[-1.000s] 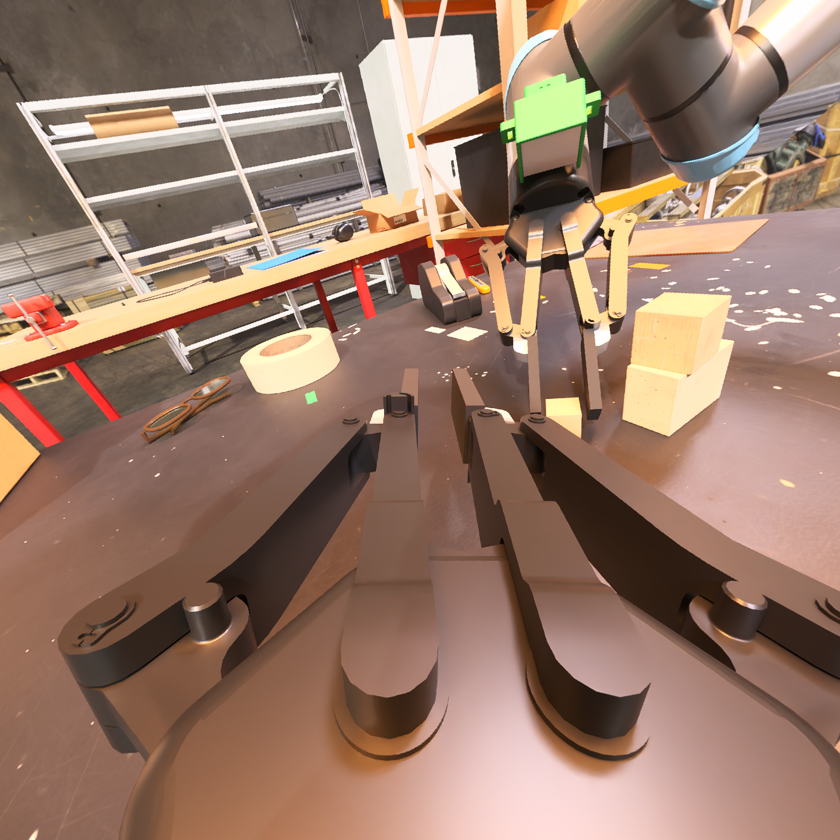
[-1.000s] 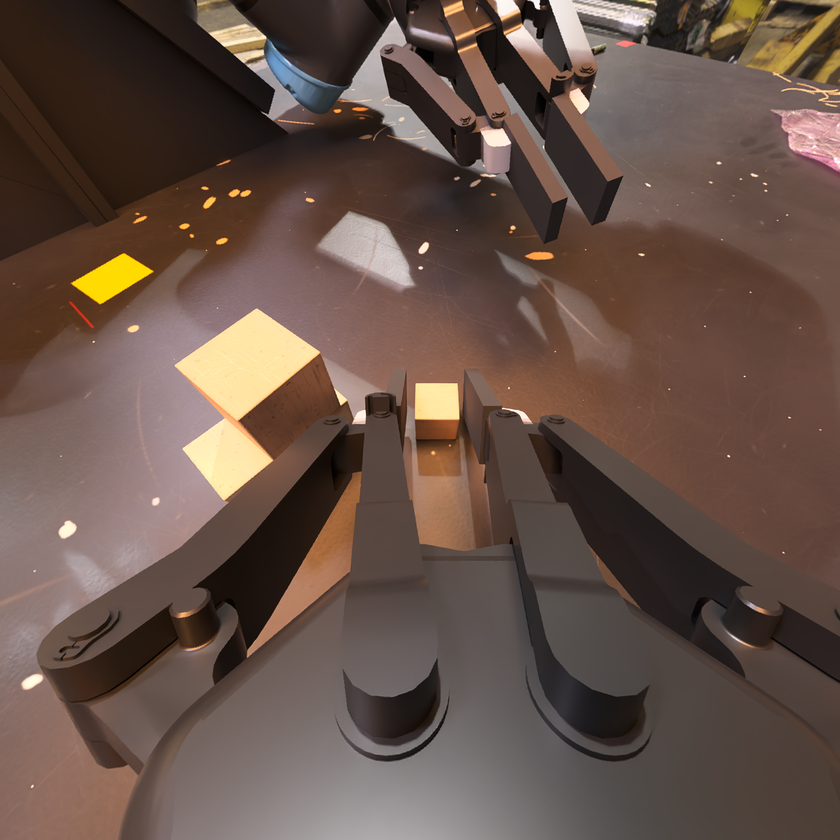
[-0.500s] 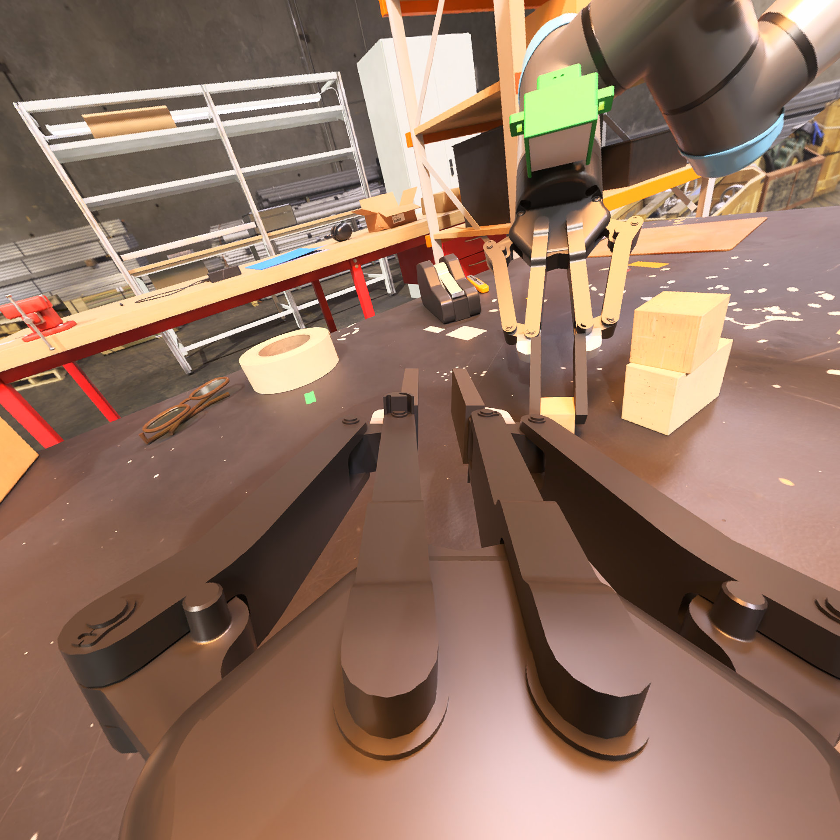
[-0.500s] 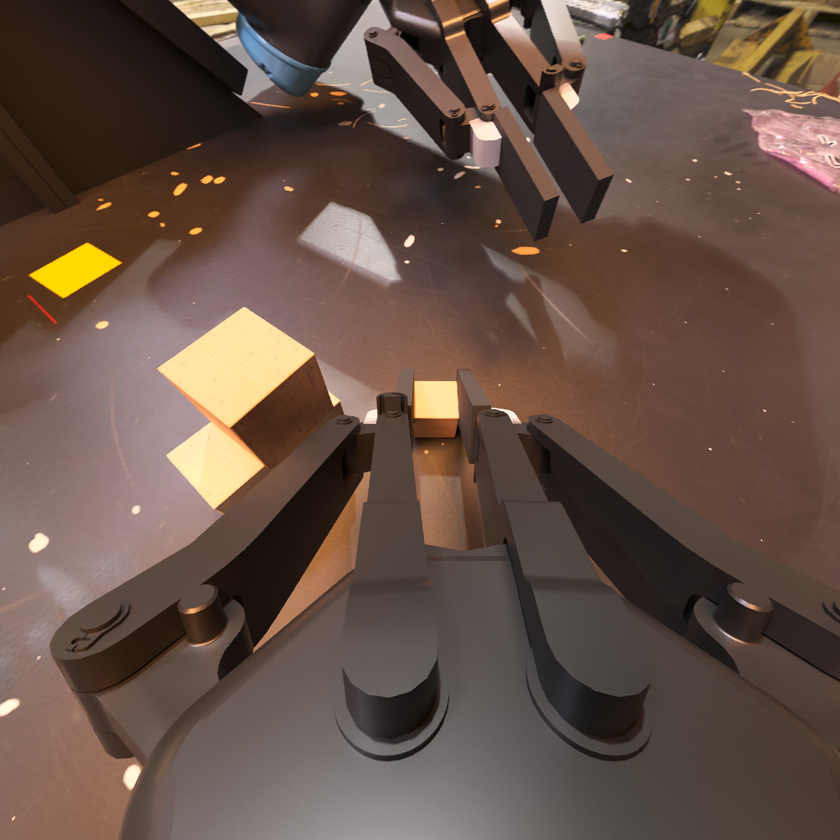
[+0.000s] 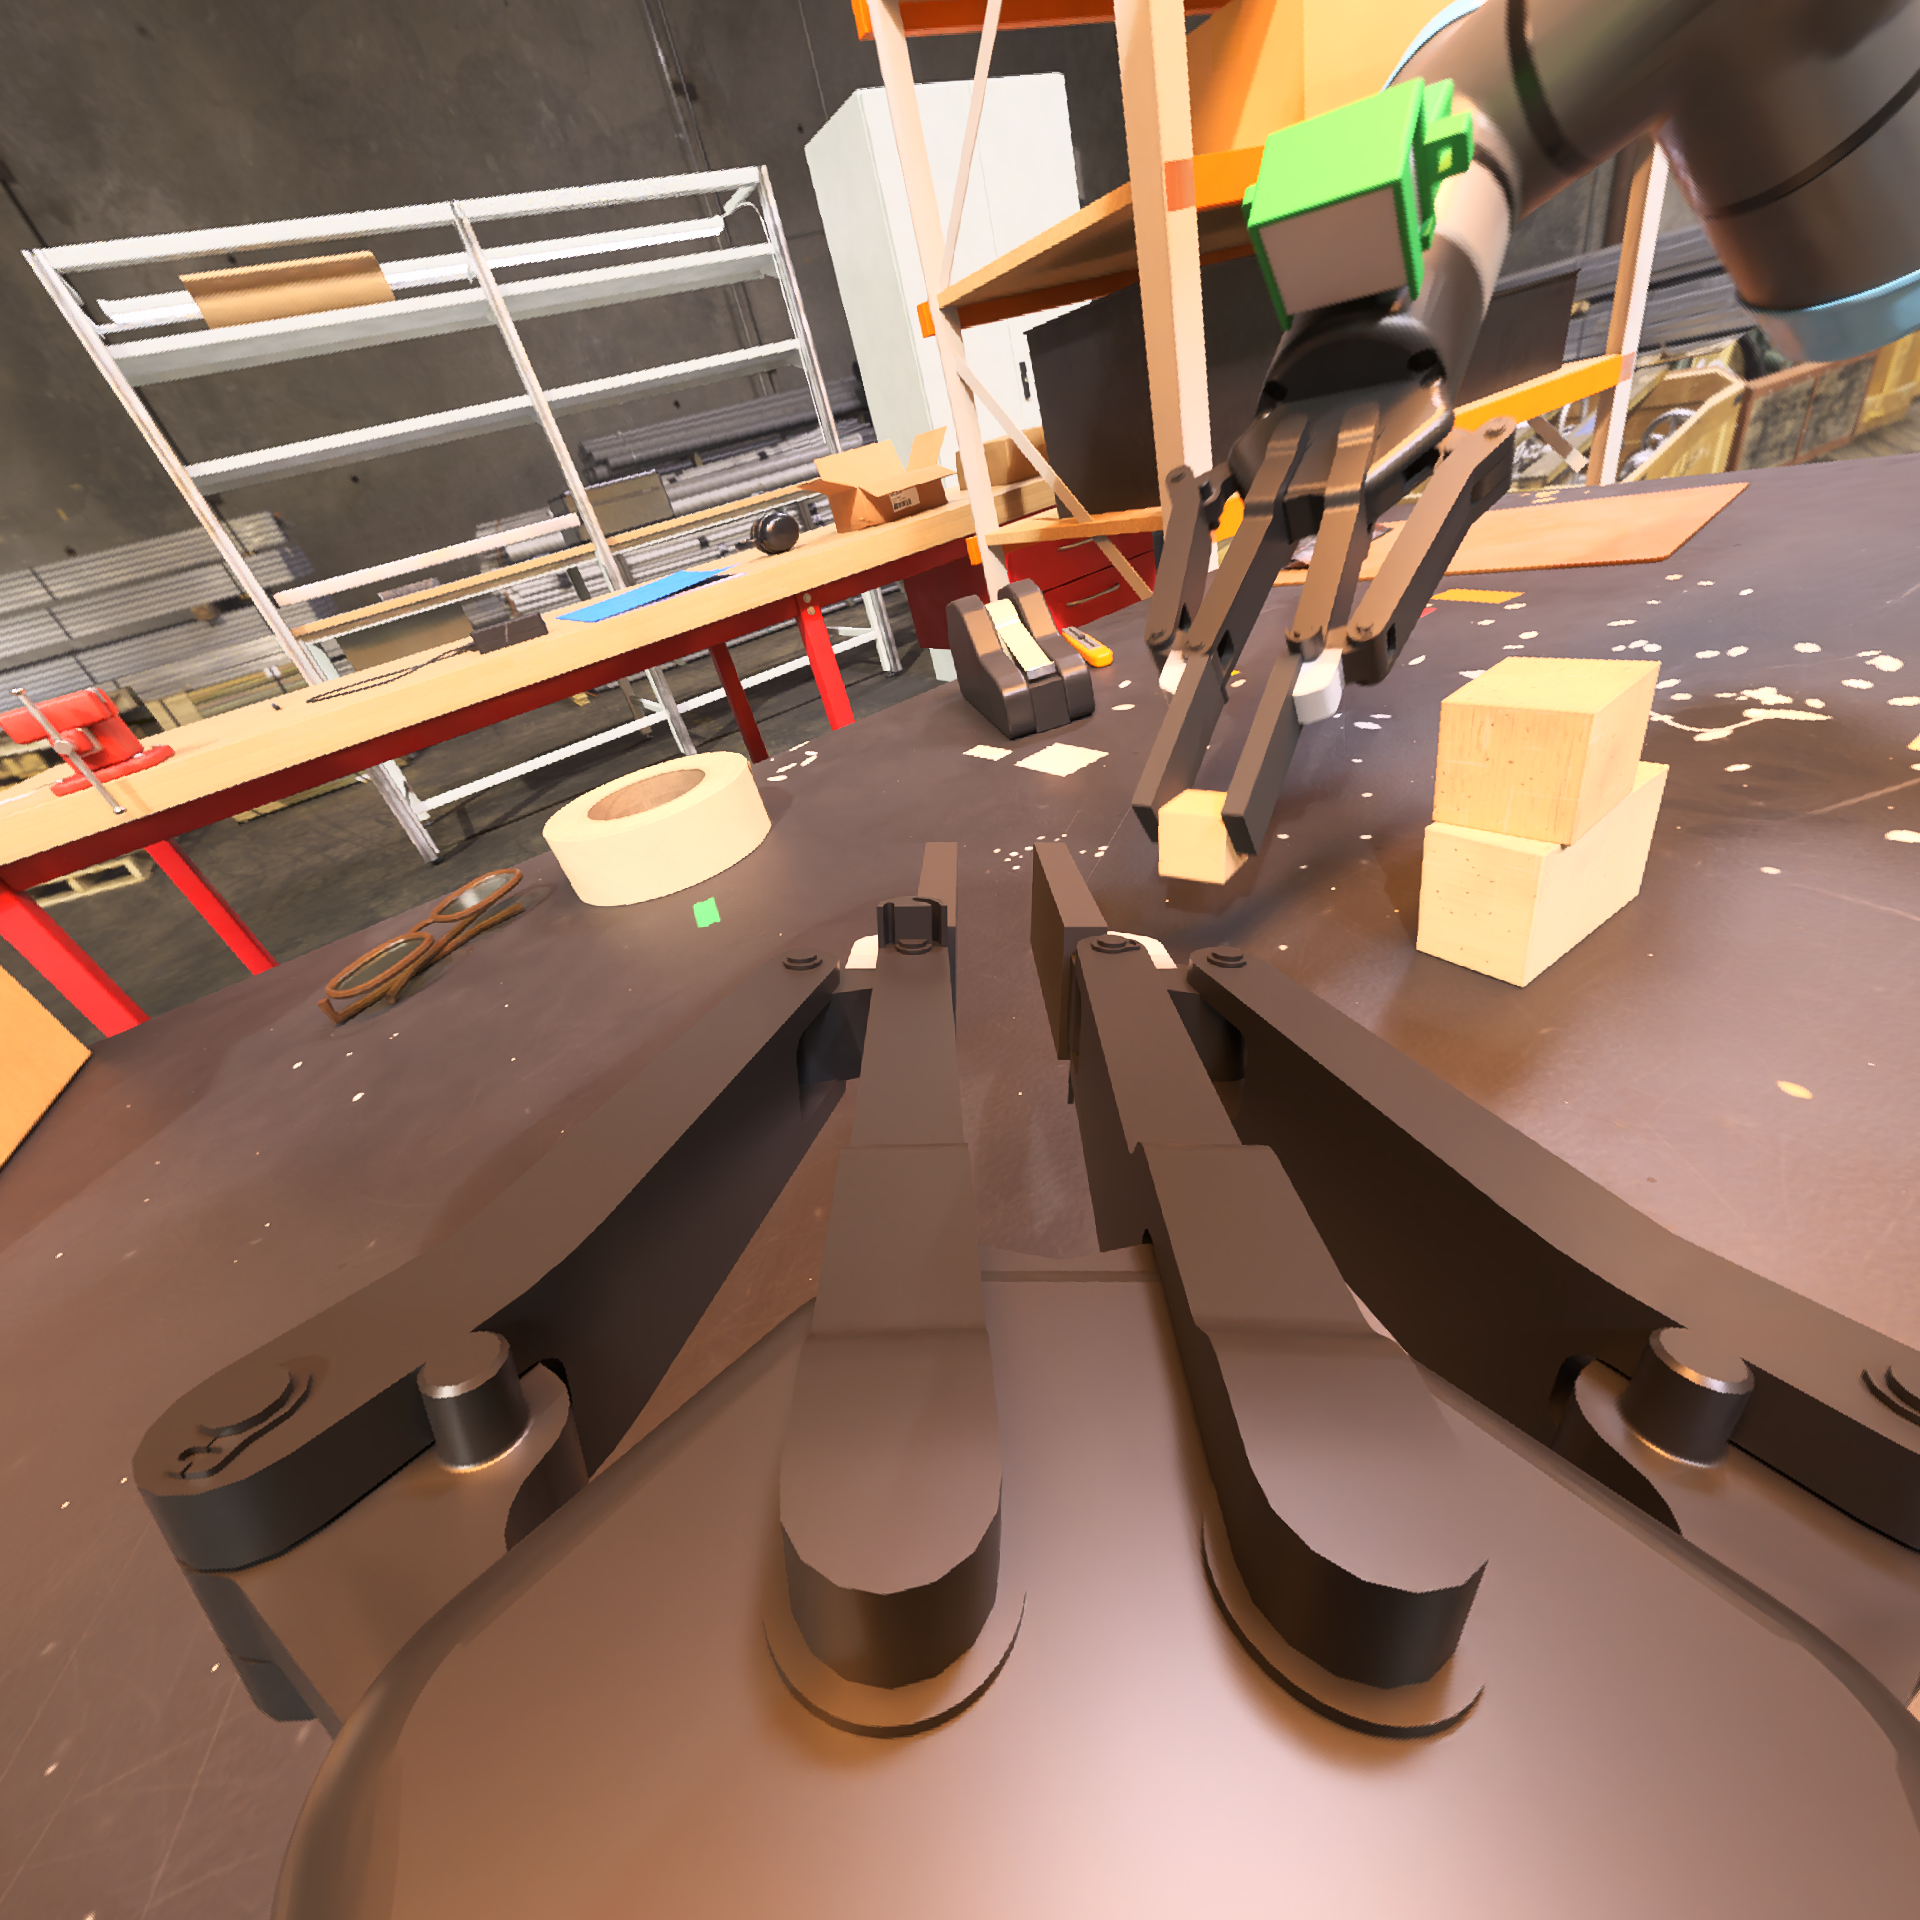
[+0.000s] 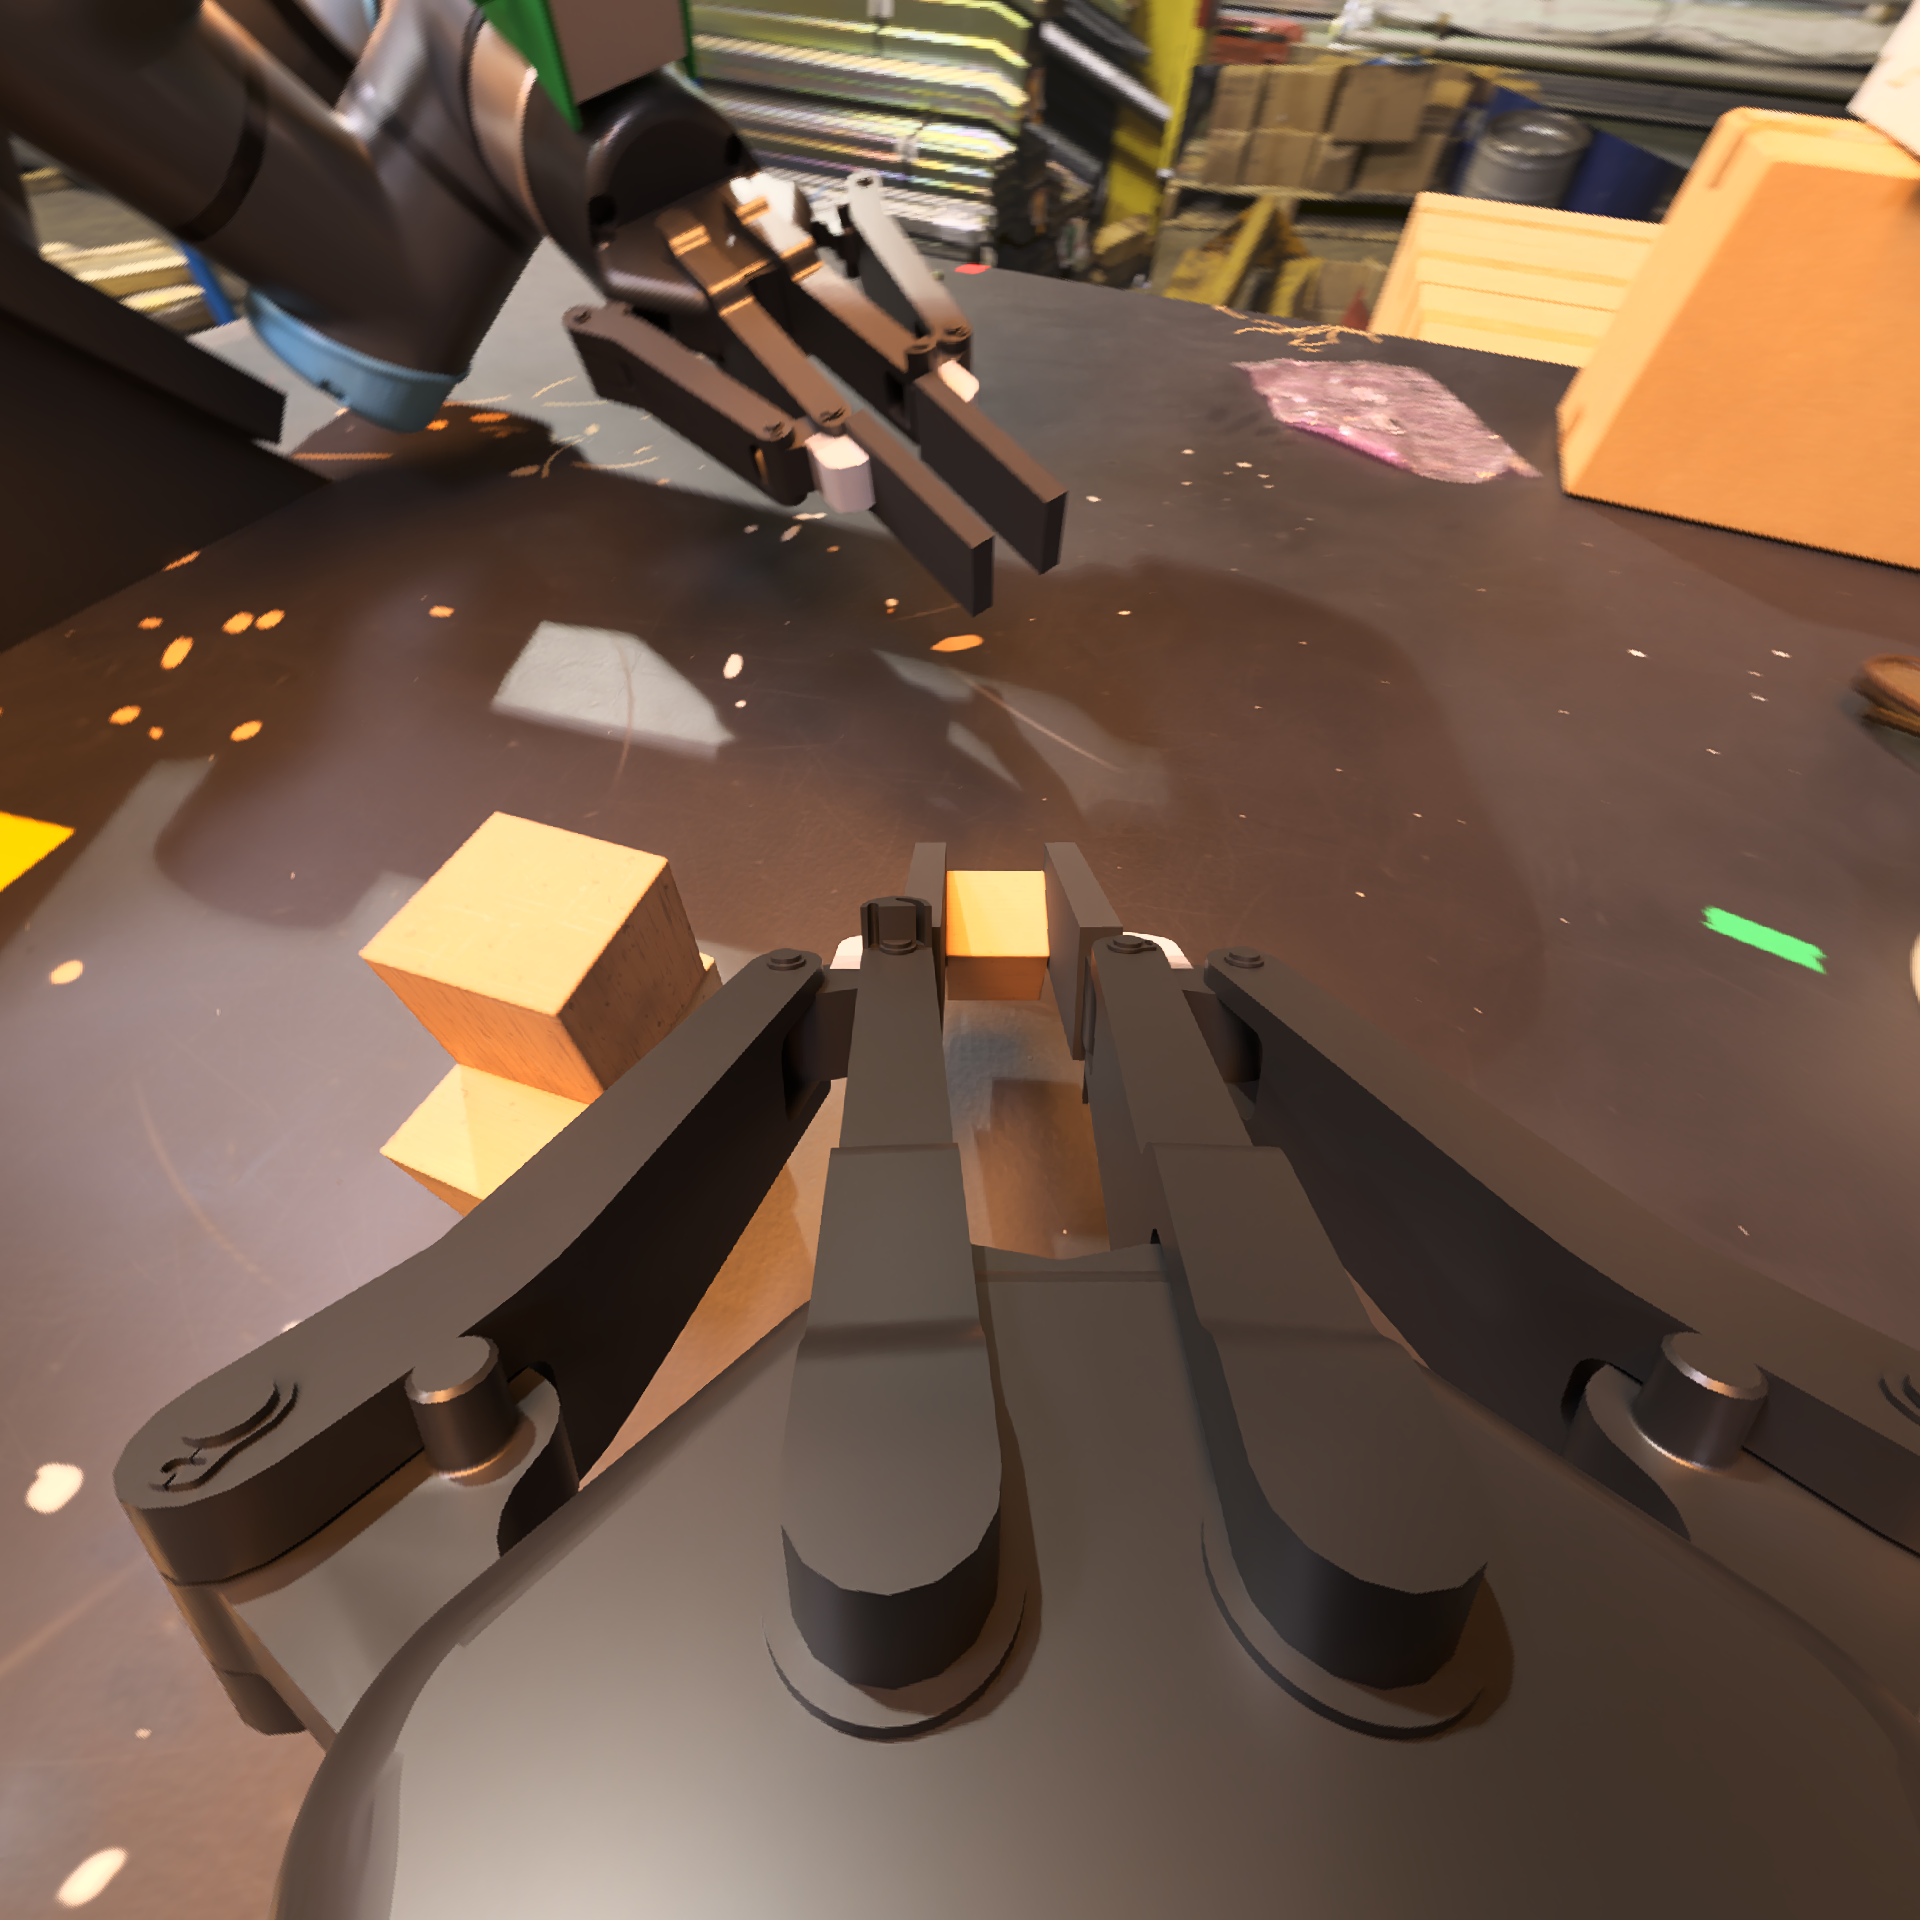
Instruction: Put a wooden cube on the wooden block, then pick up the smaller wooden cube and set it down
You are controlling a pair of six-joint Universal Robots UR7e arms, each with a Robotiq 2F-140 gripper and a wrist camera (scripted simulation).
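Note:
A larger wooden cube (image 5: 1538,743) rests on the wooden block (image 5: 1527,894) on the dark table; both also show in the right wrist view, the cube (image 6: 540,935) over the block (image 6: 473,1132). My right gripper (image 6: 995,894) is shut on the smaller wooden cube (image 6: 995,920) and holds it above the table, tilted. In the left wrist view that gripper (image 5: 1195,826) grips the small cube (image 5: 1195,836) left of the stack. My left gripper (image 5: 987,883) is nearly closed and empty, hovering over the table; it shows in the right wrist view (image 6: 1003,561).
A roll of tape (image 5: 655,826), a pair of glasses (image 5: 416,945), a tape dispenser (image 5: 1018,665) and a small green patch (image 5: 707,912) lie on the table (image 5: 520,1091). A cardboard box (image 6: 1756,353) and pink wrap (image 6: 1371,410) sit at the far side. Workbench and shelving stand beyond.
My right gripper closed on the smaller cube, then lifted it off the table and tilted, moving away from the stack. My left gripper stayed put.

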